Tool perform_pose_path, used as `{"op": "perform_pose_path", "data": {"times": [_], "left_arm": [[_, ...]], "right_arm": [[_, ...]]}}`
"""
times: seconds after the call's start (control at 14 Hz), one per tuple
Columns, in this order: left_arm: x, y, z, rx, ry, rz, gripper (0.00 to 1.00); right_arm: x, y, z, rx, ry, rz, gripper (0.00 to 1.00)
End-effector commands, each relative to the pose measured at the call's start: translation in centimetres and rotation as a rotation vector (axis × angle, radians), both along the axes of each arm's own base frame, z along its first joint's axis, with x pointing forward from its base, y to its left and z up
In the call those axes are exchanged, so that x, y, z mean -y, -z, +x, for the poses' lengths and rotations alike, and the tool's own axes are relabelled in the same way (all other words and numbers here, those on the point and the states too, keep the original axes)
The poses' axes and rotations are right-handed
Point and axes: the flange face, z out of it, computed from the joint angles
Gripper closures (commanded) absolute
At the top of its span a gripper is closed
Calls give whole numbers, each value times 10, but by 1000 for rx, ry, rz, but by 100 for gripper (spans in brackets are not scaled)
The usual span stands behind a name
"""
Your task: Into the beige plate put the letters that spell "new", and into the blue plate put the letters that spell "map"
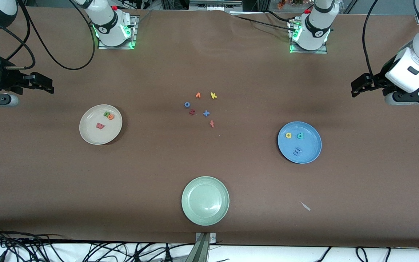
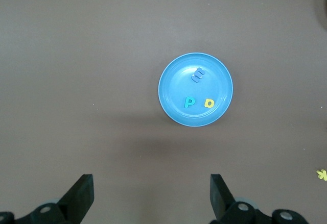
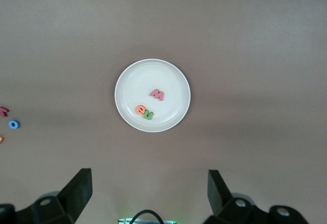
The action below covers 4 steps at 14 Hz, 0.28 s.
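Brown table cover [image 1: 209, 163]: a plain cloth spans the whole table, with three plates and a small cluster of loose foam letters on it.
Beige plate [image 1: 87, 133]: sits toward the right arm's end of the table; in the right wrist view its rim [image 3: 125, 76] shows whole.
Letters in the beige plate: green "n" [image 1: 106, 114] and orange "e" [image 1: 111, 116] lie touching each other; pinkish-red "w" [image 1: 100, 126] lies apart from them, nearer the front camera. The right wrist view shows the same three: "n" [image 3: 148, 115], "e" [image 3: 140, 110], "w" [image 3: 157, 95].
Blue plate [image 1: 311, 154]: sits toward the left arm's end of the table; its rim [image 2: 168, 76] is fully seen from the left wrist.
Letters in the blue plate: yellow "a" [image 1: 288, 135] and teal "p" [image 1: 300, 135] lie near each other but apart; blue-purple "m" [image 1: 297, 151] lies nearer the front camera. From the left wrist: "a" [image 2: 209, 102], "p" [image 2: 189, 102], "m" [image 2: 198, 74].
Pale green plate [image 1: 205, 200]: nearest the front camera, between the two ends, holding nothing.
Loose letters: orange "v" [image 1: 198, 95], yellow "k" [image 1: 213, 95], blue "o" [image 1: 187, 104], blue "x" [image 1: 206, 113], a dark red letter [image 1: 192, 112] and a reddish "f" [image 1: 212, 124] lie at mid-table, farther from the front camera than the pale green plate.
Left gripper [image 1: 356, 87]: hangs over bare cloth at the left arm's end; fingers spread wide, holding nothing.
Right gripper [image 1: 47, 85]: hangs over bare cloth at the right arm's end; fingers spread wide, holding nothing.
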Motion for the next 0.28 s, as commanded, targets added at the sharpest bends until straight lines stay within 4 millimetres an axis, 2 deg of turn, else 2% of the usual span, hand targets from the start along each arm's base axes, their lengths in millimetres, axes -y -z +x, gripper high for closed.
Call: {"op": "perform_pose_path", "data": {"times": [0.0, 0.21], "left_arm": [[6, -2, 4, -24, 14, -17, 0], [11, -4, 4, -22, 23, -13, 0]], "right_arm": [[0, -3, -3, 10, 2, -16, 0], [0, -3, -3, 10, 2, -17, 0]]}}
